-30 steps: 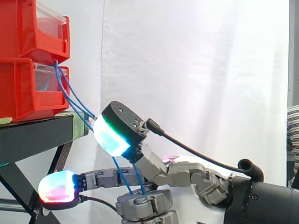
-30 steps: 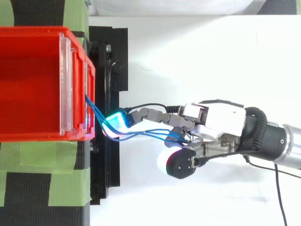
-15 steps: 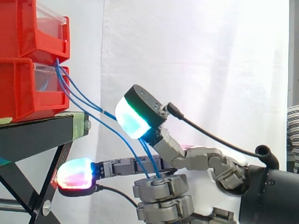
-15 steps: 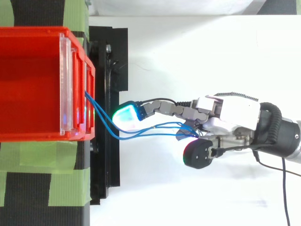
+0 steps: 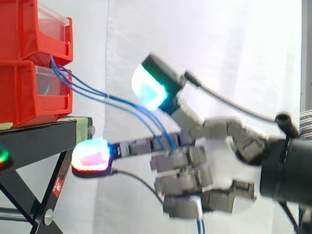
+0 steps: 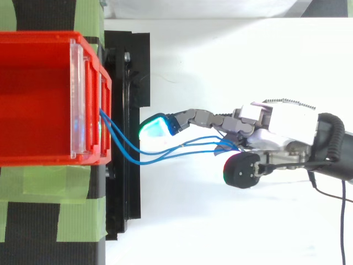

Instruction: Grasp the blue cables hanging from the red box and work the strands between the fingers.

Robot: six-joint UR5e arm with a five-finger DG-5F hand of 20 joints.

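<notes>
Hand point(image 6: 278, 130) clear of stand, fingers point(image 5: 183, 181) curled round blue cables point(image 5: 117, 101) sagging from red box point(image 5: 29, 92).

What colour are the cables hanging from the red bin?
The cables are blue; the side view shows them best.

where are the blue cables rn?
Side view: blue cables leave the red bins at upper left and slope down-right into the curled fingers of the hand at centre; an end dangles below it.

The side view looks level across the work from close by, with the red bins point(image 5: 29, 92) at the left. The top view looks straight down; both share the bins, blue cables point(image 6: 193, 148) and robot hand point(image 6: 281, 124).
</notes>
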